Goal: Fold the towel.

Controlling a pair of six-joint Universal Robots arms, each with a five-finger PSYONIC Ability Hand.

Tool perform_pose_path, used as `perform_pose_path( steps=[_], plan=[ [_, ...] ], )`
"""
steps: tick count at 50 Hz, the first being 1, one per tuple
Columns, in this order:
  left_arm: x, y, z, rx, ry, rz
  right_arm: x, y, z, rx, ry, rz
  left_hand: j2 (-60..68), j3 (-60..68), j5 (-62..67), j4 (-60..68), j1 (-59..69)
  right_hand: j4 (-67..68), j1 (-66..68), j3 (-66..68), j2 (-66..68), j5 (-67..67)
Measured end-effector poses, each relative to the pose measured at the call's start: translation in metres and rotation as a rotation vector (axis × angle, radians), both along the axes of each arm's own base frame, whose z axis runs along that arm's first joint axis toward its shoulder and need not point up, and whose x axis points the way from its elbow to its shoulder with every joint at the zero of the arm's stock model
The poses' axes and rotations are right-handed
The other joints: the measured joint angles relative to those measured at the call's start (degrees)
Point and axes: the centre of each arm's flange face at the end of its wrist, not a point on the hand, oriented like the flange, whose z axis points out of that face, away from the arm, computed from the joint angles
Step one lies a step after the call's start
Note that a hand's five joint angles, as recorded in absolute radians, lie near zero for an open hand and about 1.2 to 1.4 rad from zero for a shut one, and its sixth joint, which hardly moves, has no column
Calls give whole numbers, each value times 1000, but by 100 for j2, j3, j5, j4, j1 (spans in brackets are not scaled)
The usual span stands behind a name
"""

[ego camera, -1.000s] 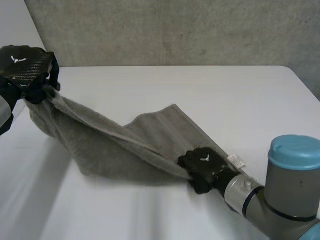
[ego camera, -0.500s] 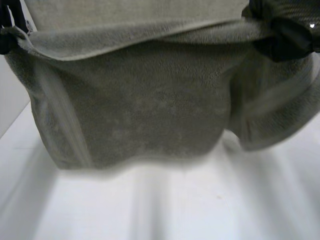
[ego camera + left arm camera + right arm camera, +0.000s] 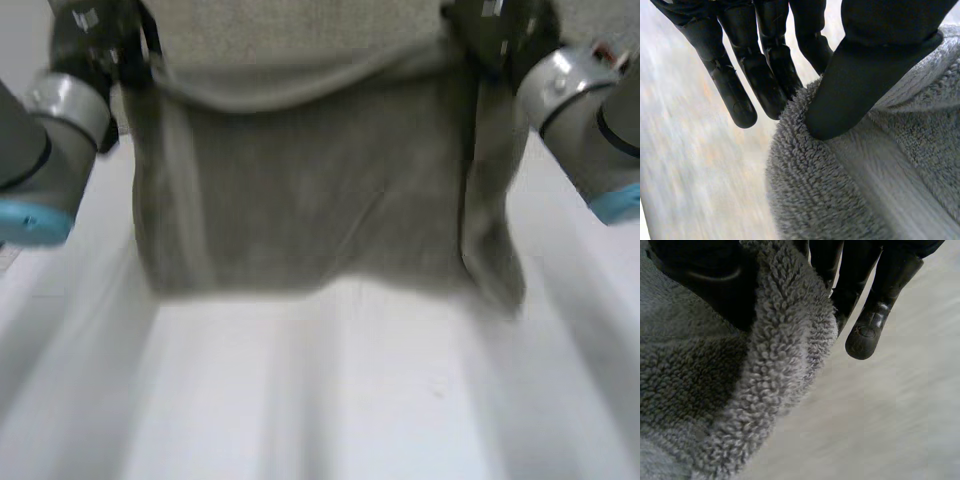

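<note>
Head camera first. The towel hangs as a grey sheet over the white counter, held up by its two upper corners. The left robot hand has one corner and the right robot hand the other. Both are smeared and partly cut off by the frame's edge, so I cannot read their fingers from here. The top edge sags between them. The side below the right robot hand hangs lower, doubled into a fold. I cannot tell whether the bottom edge touches the counter or hangs just above it. The left arm and right arm reach up on either side of the cloth.

On the left wrist camera, the thumb presses into the looped pile just beside the flat woven band. It pinches the corner against straight fingers behind the edge. Some fingertips are hidden by the cloth, and one stands free beside it. The pale surface beyond is too blurred for me to name.

On the right wrist camera, a thick rolled edge of the towel crosses the palm, with the thumb dark behind the fold. The fingers reach out past the edge, so the cloth is caught between them. The pile hides the actual contact. A pale, streaked surface lies beyond.
</note>
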Motion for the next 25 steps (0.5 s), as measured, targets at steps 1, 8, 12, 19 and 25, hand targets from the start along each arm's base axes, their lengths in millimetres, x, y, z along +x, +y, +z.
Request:
perform_pose_path(
  steps=[1,8,12,19,25],
  plan=[
    [-1,-4,15,-76,26,1,0,-1,10,-79,-34,3,0,0,0,0,0,0,0,0,0,0],
    [2,-4,53,-308,130,-20,-7,19,27,-128,-121,98,0,1,5,0,0,0,19,0,0,25],
    [4,-3,18,-211,113,-31,-9,26,-13,150,-69,137,0,0,21,0,0,0,19,0,0,25],
    [9,11,-69,55,34,-50,-14,48,-85,628,43,135,0,0,21,0,-5,0,19,0,0,25],
    [20,33,-128,240,-21,-45,-17,67,-140,888,151,124,0,1,21,0,0,-48,-5,-78,-20,-92]
  ],
)
